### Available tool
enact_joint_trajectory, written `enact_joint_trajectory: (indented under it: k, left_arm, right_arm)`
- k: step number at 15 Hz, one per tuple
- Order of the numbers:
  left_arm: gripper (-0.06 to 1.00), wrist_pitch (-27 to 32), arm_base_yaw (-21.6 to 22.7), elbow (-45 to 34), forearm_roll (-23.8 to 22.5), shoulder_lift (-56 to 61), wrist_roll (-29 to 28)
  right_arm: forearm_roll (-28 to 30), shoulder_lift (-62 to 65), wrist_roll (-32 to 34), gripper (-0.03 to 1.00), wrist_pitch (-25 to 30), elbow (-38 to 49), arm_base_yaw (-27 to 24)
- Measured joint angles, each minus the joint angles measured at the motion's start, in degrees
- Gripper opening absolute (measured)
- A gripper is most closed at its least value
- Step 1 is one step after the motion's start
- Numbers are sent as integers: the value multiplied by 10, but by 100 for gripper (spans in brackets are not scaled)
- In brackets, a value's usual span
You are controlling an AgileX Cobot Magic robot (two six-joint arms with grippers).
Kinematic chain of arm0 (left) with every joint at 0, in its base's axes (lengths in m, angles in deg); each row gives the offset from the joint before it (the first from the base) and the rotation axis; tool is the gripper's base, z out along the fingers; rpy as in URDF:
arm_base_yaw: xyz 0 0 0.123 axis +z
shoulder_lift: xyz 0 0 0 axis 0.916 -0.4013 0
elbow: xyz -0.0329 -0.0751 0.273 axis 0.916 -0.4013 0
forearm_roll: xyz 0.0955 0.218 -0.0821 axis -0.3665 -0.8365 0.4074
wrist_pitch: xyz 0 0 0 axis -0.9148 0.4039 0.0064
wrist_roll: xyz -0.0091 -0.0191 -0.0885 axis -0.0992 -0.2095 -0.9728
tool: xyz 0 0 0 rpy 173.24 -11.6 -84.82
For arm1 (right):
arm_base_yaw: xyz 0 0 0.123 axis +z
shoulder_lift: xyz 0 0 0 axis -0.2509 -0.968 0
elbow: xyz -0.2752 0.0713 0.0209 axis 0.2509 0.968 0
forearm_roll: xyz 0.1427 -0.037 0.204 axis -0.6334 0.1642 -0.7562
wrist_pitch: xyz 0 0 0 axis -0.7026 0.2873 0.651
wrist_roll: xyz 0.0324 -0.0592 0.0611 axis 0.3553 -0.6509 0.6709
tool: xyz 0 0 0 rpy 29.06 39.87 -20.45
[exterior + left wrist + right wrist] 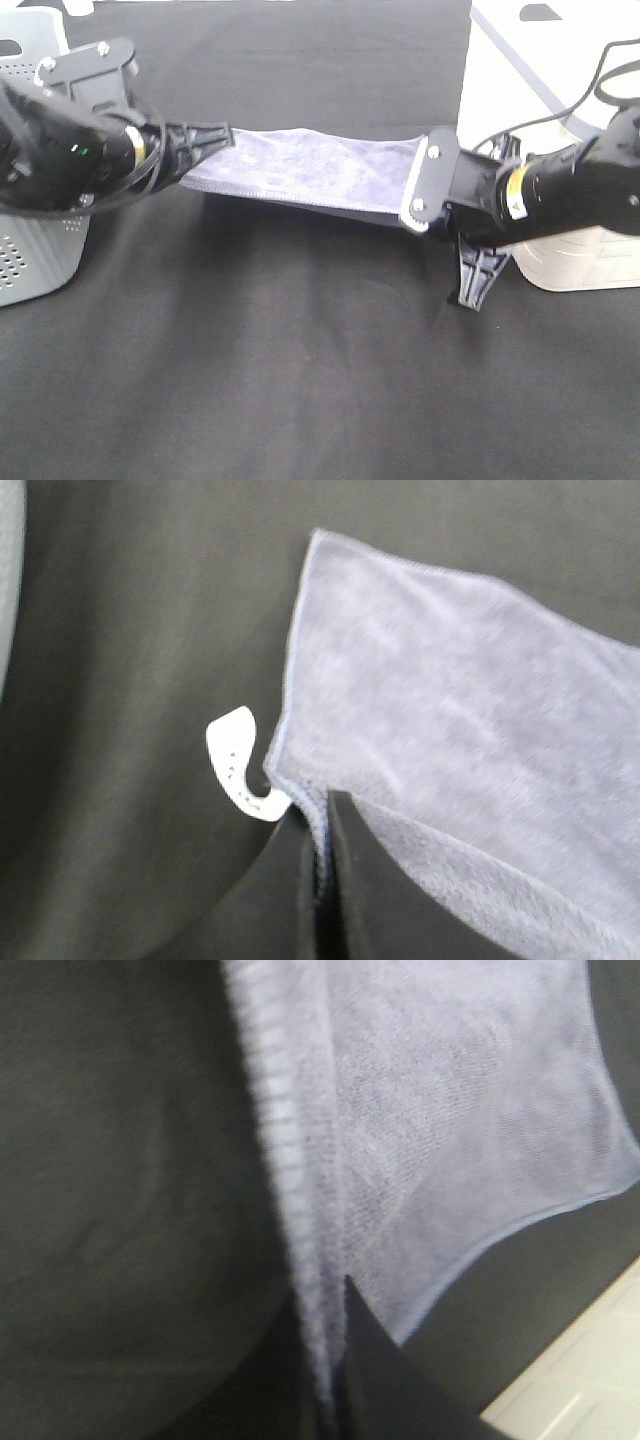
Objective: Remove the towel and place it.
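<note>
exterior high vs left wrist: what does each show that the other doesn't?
Only exterior high: the right arm, the white plastic container beside it, and the whole span of the thin grey-lavender microfibre towel stretched between the two arms.
Only left wrist: the small white tag curling off the towel's pinched corner.
Both: the towel, the black table cloth under it, and the left gripper shut on the towel's corner.

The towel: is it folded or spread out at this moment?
Spread out: the towel stretches wide between the left gripper and the right gripper, each shut on one end.
</note>
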Motion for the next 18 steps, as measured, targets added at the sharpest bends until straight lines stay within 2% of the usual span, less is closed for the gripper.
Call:
enact_joint_trajectory:
  k: [8, 11, 12, 13, 14, 15, 16, 17, 18]
  left_arm:
    - [0, -49, -1, -100, 12, 23, 1]
    - [0, -76, -1, -115, 15, 24, 4]
    - [0, -86, -1, -115, 15, 24, 11]
    - [4, -95, -1, -115, 15, 24, 19]
    - [12, -104, -1, -115, 15, 24, 25]
    - [38, -115, -1, -115, 15, 24, 29]
    - [38, -115, -1, -115, 15, 24, 29]
    - [51, -120, -1, -115, 15, 25, 30]
    - [68, -144, -1, -115, 15, 29, 30]
  right_arm:
    - [-2, -17, 6, 2, -62, 75, 3]
    - [-2, -21, 16, 2, -69, 79, 6]
    - [-2, -21, 16, 4, -70, 79, 6]
    - [-2, -21, 16, 11, -70, 79, 6]
    - [-2, -21, 17, 22, -70, 79, 6]
    - [-2, -21, 17, 43, -70, 79, 6]
    - [-2, -21, 17, 43, -70, 79, 6]
    - [-2, -21, 17, 52, -70, 79, 6]
    - [-2, -17, 17, 64, -61, 79, 6]
